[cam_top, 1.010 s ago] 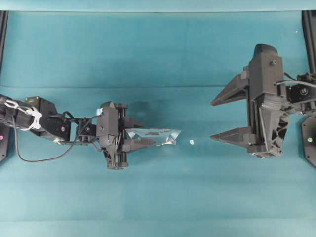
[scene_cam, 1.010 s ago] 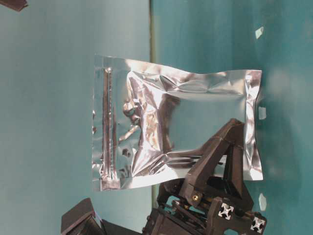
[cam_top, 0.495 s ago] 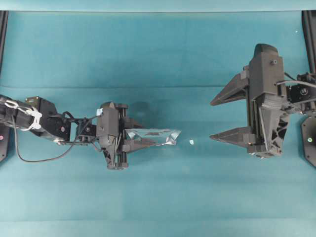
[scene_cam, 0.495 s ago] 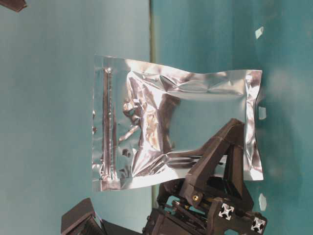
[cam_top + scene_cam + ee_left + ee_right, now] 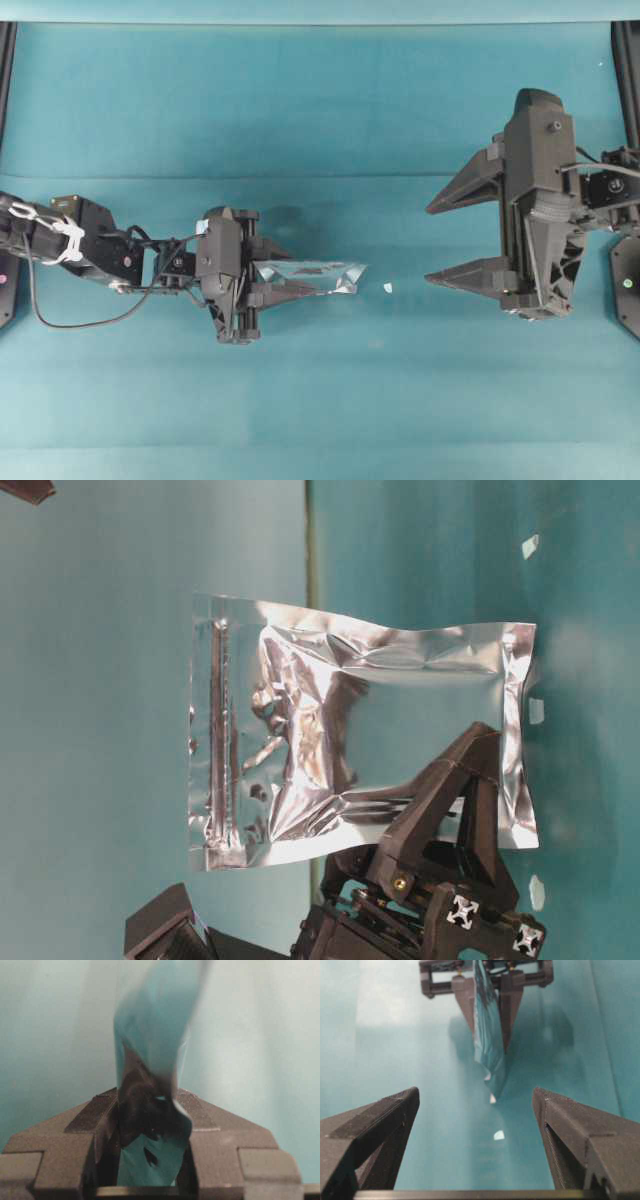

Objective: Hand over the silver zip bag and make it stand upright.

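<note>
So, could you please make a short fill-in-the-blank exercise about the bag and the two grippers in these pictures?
1. The silver zip bag is held by the ____ gripper.
2. The right gripper has its jaws wide ____.
3. A small pale fleck lies on the teal table between the bag and the ____ gripper.

Missing words: left; open; right

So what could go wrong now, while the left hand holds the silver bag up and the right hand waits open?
1. The left hand pinches only one edge of the bag, so the thin foil might slip or bend.
2. The right hand faces the bag edge-on, apart from it; it could push the bag aside when it closes in.
</note>
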